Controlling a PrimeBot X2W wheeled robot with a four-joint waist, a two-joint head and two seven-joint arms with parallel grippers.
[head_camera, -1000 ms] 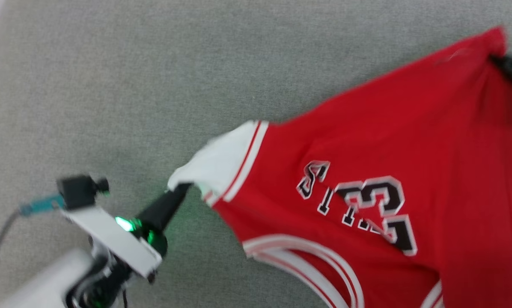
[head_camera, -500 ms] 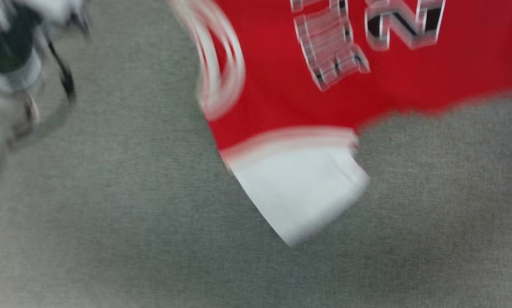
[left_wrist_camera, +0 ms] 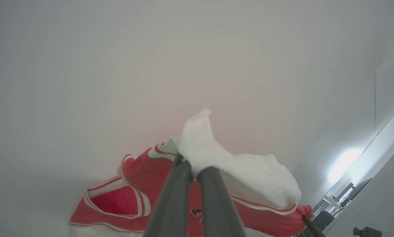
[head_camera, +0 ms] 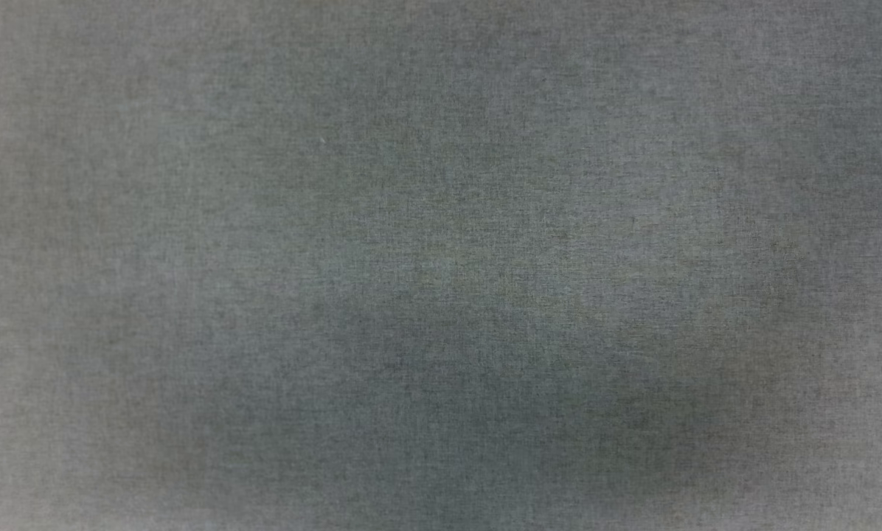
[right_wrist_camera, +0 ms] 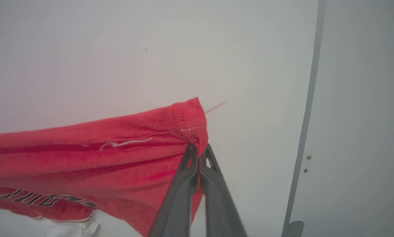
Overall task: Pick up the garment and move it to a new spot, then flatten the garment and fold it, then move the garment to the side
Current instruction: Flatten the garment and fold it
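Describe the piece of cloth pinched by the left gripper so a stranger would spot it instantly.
Against the pale blank background of the left wrist view hangs the garment, mostly red. At its top, the left gripper has its jaws shut on the sleeve. It is bunched white cloth edged with a thin red stripe, unlike the red body.

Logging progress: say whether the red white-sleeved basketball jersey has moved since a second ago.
Cannot tell: both grippers hold it, but the head view's plain grey surface offers no landmark.

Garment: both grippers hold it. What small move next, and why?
Probably lower the garment, kept stretched, onto the grey surface. The left gripper is shut on its white sleeve, the right gripper on a red hem corner, so it hangs spread between them.
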